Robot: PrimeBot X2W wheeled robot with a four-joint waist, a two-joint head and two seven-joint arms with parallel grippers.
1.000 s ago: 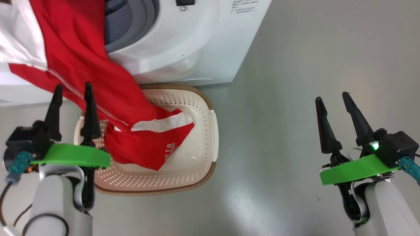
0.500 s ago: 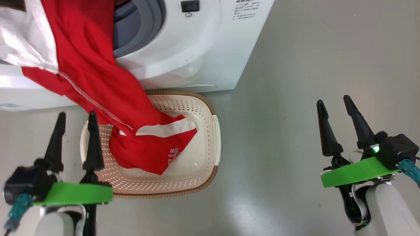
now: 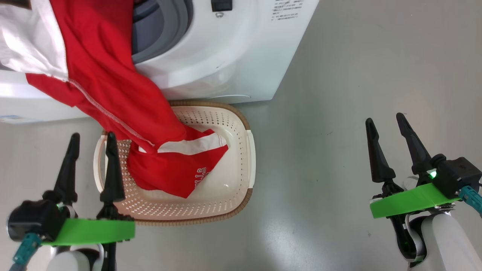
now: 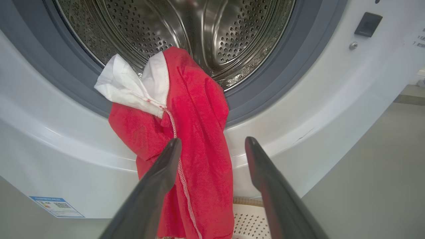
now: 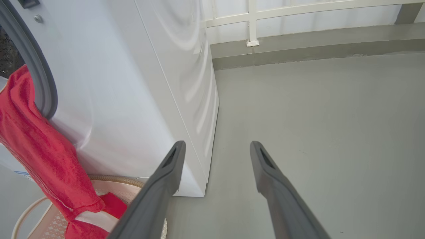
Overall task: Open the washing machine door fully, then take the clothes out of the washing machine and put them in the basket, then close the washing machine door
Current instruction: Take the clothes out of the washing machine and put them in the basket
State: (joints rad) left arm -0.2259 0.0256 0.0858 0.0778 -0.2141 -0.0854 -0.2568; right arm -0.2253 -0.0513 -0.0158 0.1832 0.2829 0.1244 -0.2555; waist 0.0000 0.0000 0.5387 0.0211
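**Red and white on grey**

At upper left, a bright red garment (image 3: 113,94) with white panels, stitching and lettering; behind it a white washing machine (image 3: 233,56) with grey gasket (image 4: 282,63) and perforated steel drum (image 4: 232,33). The cream perforated basket (image 3: 233,124) at centre has a brown woven-look rim. Left claw (image 3: 92,135) and right claw (image 3: 384,117) are black; the floor (image 3: 357,75), grey.

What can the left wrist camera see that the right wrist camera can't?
Left wrist view, not the right: the shiny holed steel drum and a small blue sticker low on the front. Right wrist view, not the left: the plain white side panel and a white railing along the far wall. Both: the big white washing machine, the bright red and white fabric garment hanging from its mouth, and the cream holed plastic basket below.
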